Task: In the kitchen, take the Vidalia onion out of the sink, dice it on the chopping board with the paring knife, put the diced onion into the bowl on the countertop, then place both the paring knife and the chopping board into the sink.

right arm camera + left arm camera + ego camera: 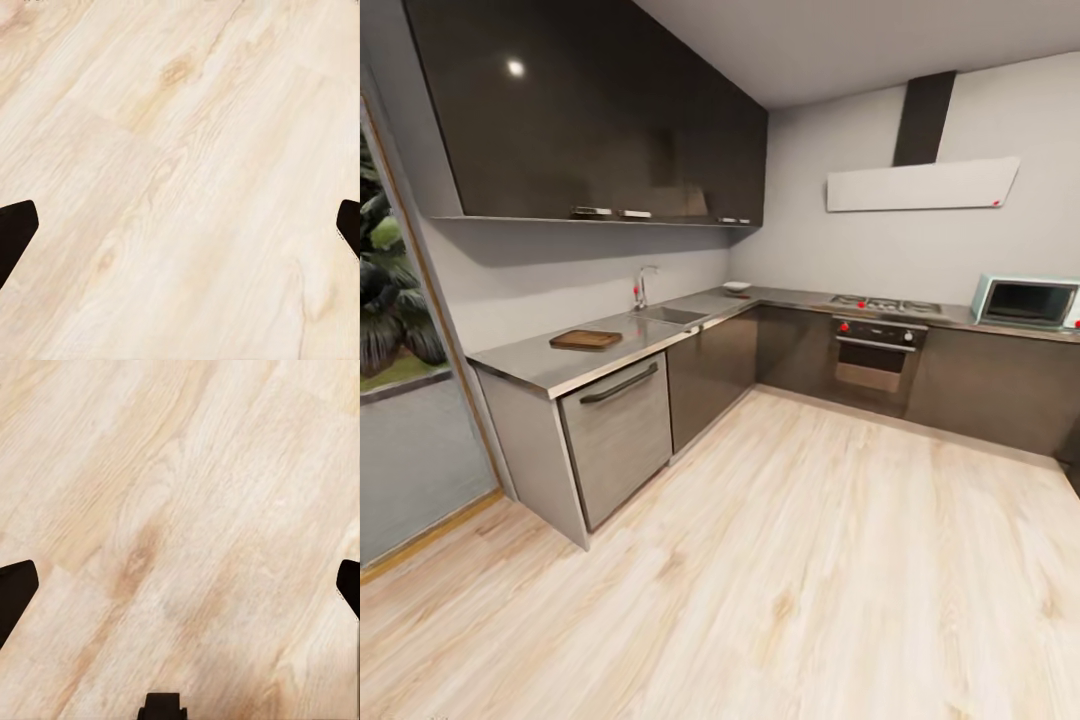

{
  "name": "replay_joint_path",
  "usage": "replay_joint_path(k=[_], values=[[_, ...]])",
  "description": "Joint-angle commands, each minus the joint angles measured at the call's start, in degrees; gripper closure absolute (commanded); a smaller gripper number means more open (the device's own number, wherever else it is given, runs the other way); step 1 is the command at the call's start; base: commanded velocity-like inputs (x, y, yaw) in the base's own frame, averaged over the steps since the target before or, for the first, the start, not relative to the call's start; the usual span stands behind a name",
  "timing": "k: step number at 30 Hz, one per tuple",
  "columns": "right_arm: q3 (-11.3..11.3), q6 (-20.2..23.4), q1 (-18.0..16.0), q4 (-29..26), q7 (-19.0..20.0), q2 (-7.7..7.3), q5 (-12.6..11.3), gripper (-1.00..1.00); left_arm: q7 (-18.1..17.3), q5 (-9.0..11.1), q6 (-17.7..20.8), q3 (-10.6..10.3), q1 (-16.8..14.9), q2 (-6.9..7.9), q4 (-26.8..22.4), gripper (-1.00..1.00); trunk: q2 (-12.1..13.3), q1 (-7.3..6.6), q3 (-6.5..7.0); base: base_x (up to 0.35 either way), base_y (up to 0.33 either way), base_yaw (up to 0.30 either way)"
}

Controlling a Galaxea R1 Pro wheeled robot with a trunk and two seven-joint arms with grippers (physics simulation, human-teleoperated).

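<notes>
Below our left gripper (180,585) and right gripper (180,225), both spread wide, lay floor (187,495); board (586,339) sat far ahead.

No text, label, brand, number or sign can be read anywhere. The red dots on the oven (876,349), the tap (643,288) and the extractor hood (920,184) carry no legible marking, and the toaster oven (1026,301) at the far right shows no readable lettering at this size.

Chopping board (586,339) on countertop (530,362), left of sink (671,316)
</notes>
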Motion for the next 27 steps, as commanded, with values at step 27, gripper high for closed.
replay_joint_path(k=[27], values=[[0.01,-0.18,-0.01,0.03,0.01,-0.01,0.00,-1.00,0.07,-0.02,-0.10,0.05,0.01,-0.02,0.01,-1.00,-0.02,0.02,-0.05,0.220,-0.245,0.228]])
